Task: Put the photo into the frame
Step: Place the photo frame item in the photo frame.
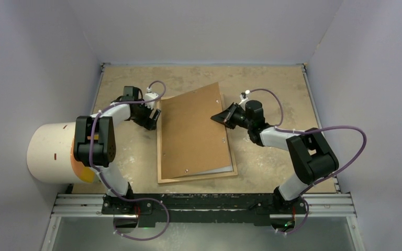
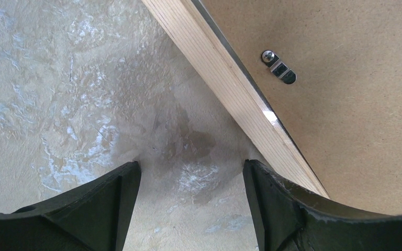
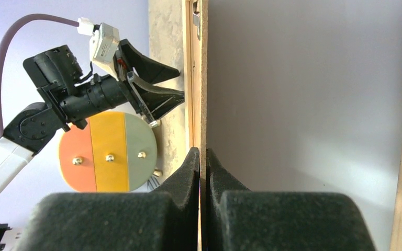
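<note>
Right hand (image 3: pixel 201 154) clamped on board (image 1: pixel 191 130) edge; left hand (image 2: pixel 191 167) apart over worktop (image 2: pixel 57 104), frame (image 2: pixel 225 78) just beside its right finger.

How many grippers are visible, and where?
2. The left gripper stands open beside the frame, at its left rail; the right gripper pinches the backing board at its right edge. None hidden.

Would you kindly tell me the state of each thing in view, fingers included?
frame: flat on the table, back up.
backing board: askew over the frame, not seated.
photo: apparently the pale sheet in the frame, white back up.
left fingers: open, beside the frame's left rail, holding nothing.
right fingers: shut on the backing board's right edge.
</note>
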Robot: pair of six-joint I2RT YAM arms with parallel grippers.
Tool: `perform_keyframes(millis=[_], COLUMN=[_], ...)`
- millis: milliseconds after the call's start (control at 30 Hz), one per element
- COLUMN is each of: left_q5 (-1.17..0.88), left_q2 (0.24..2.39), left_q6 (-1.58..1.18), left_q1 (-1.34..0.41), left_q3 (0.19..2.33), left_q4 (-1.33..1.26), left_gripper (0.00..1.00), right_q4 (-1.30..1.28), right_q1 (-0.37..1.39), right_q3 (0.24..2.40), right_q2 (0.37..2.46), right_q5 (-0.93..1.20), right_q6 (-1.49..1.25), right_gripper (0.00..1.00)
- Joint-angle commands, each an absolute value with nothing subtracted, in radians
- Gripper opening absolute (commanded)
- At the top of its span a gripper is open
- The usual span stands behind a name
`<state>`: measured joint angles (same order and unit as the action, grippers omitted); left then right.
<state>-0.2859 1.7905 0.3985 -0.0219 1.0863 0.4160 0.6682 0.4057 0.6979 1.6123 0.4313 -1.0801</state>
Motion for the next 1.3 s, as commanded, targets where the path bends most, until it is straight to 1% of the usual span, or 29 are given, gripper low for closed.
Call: perform_keyframes(millis=[0, 100, 233, 267, 300, 400, 433, 467, 500, 533, 700, 900, 1067, 1167, 1267], left_q5=[-0.312, -0.323, -0.336, -0.341, -0.344, -0.346, -0.342, -0.338, -0.334, -0.33, -0.322, -0.297, -0.281, -0.278, -0.276], left_q2=[1.813, 1.817, 1.822, 1.821, 1.82, 1.811, 1.807, 1.804, 1.8, 1.8, 1.794, 1.783, 1.775, 1.772, 1.771], left_q6=[0.373, 0.372, 0.372, 0.374, 0.373, 0.38, 0.383, 0.387, 0.391, 0.393, 0.398, 0.404, 0.417, 0.423, 0.426], left_q1=[-0.012, -0.014, -0.018, -0.02, -0.022, -0.022, -0.022, -0.022, -0.021, -0.021, -0.014, -0.015, -0.015, -0.014, -0.015], left_q3=[1.037, 1.037, 1.036, 1.035, 1.034, 1.035, 1.034, 1.033, 1.034, 1.035, 1.039, 1.038, 1.034, 1.035, 1.041], left_q4=[0.458, 0.454, 0.453, 0.453, 0.453, 0.457, 0.458, 0.458, 0.46, 0.461, 0.463, 0.471, 0.475, 0.481, 0.491], left_gripper=[0.76, 0.76, 0.76, 0.76, 0.76, 0.76, 0.76, 0.76, 0.76, 0.76, 0.76, 0.76, 0.76, 0.76, 0.77], right_q4=[0.678, 0.7, 0.624, 0.583, 0.537, 0.351, 0.289, 0.237, 0.188, 0.144, -0.068, -0.337, -0.408, -0.401, -0.332], right_q1=[0.413, 0.42, 0.452, 0.461, 0.47, 0.487, 0.491, 0.495, 0.499, 0.503, 0.553, 0.632, 0.657, 0.656, 0.649], right_q3=[0.71, 0.729, 0.787, 0.808, 0.833, 0.913, 0.938, 0.959, 0.977, 0.996, 1.111, 1.268, 1.297, 1.275, 1.225], right_q2=[1.621, 1.657, 1.684, 1.688, 1.691, 1.691, 1.685, 1.678, 1.671, 1.666, 1.673, 1.756, 1.747, 1.702, 1.629], right_q5=[0.453, 0.47, 0.465, 0.457, 0.443, 0.385, 0.361, 0.332, 0.307, 0.28, 0.121, -0.086, -0.2, -0.155, -0.117], right_q6=[-1.046, -1.063, -1.019, -0.998, -0.971, -0.879, -0.843, -0.811, -0.773, -0.745, -0.643, -0.548, -0.519, -0.513, -0.506], right_gripper=[0.0, 0.0, 0.06, 0.08, 0.14, 0.37, 0.52, 0.65, 0.88, 0.98, 0.99, 0.99, 0.99, 0.99, 0.99])
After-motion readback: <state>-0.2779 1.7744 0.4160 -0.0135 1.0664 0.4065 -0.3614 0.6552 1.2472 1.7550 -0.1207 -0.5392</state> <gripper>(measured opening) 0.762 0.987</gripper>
